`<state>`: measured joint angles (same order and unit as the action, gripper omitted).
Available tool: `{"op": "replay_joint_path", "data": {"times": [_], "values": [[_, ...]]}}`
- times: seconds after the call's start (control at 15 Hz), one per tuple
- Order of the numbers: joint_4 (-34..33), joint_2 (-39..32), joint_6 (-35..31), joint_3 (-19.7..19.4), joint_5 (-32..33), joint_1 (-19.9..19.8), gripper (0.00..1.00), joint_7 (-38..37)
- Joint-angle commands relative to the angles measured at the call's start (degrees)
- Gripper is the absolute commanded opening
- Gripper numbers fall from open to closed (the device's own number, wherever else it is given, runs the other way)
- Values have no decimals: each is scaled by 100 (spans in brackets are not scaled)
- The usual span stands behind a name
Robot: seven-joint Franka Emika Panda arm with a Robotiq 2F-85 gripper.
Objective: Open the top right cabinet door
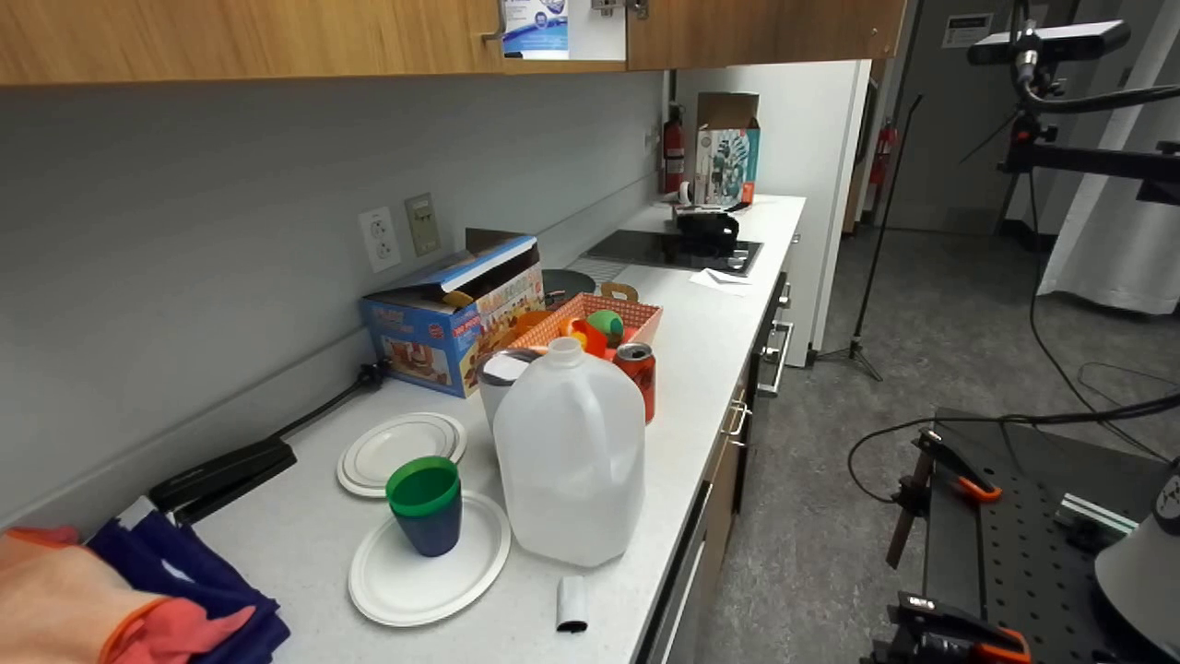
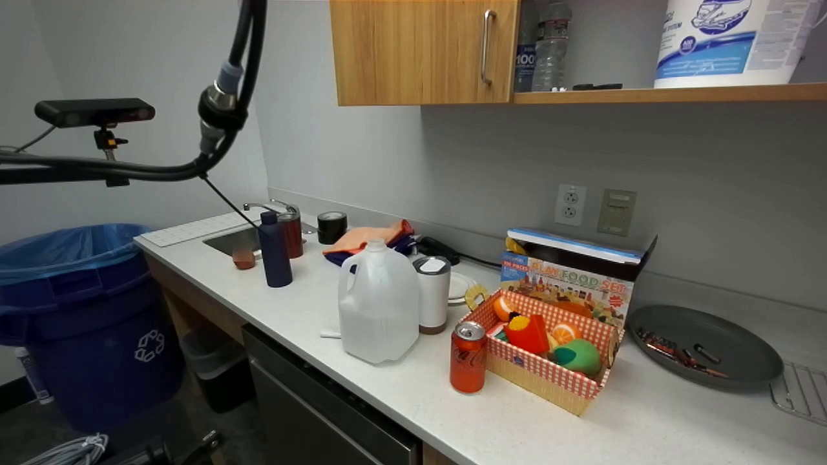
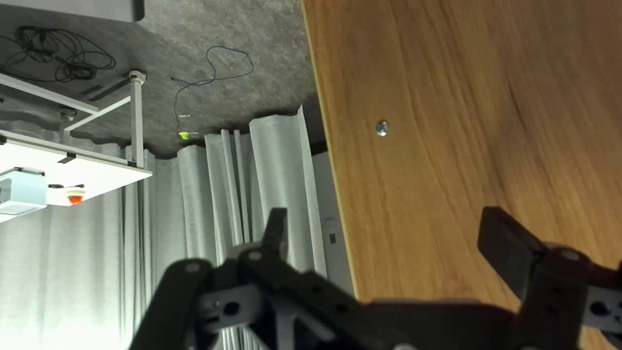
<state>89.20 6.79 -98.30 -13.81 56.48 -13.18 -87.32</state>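
Note:
The top right cabinet door, a plain brown wood panel point(image 1: 765, 32), stands swung out from the wall cabinet in an exterior view. A hinge point(image 1: 636, 7) shows at its near edge and a small screw near its far edge. The door point(image 3: 437, 165) also fills the right half of the wrist view, with a screw head point(image 3: 382, 128) near its edge. My gripper point(image 3: 384, 214) is wide open and empty. The door's edge lies between its two fingers in the picture; I cannot tell whether a finger touches the panel. The gripper is out of both exterior views.
The closed left door point(image 2: 420, 51) has a metal handle point(image 2: 486, 46). The open shelf holds a white tub point(image 2: 730, 45) and bottles. The counter point(image 2: 517, 433) below carries a jug point(image 2: 380, 303), a can point(image 2: 468, 358) and a food basket point(image 2: 549, 349).

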Motion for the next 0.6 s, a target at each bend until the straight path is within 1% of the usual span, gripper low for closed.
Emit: {"op": "replay_joint_path", "data": {"times": [0.0, 0.27, 0.53], "values": [[-269, 183, 272, -51, -455, -48, 100, 872], [-419, 405, 547, -94, -837, -78, 100, 1598], [-577, 523, 972, -77, -1070, -136, 100, 2076]]}}
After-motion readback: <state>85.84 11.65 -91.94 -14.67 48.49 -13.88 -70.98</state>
